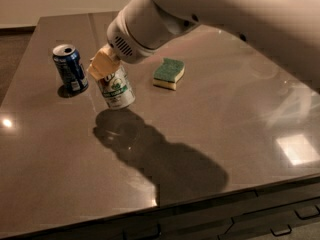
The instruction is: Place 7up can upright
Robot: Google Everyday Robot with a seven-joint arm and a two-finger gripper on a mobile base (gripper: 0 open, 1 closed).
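The 7up can [116, 88] is silvery-white with green markings. It hangs nearly upright, slightly tilted, just above the brown table [210, 134], left of centre. My gripper [103, 66] comes down from the upper right and is shut on the can's top end. Its tan fingers [101, 64] clasp the upper part of the can. The can's shadow lies on the table right below and in front of it.
A dark blue can [70, 69] stands upright to the left of the 7up can. A green and yellow sponge [169, 73] lies to the right. The table's front edge runs along the bottom, with drawers below.
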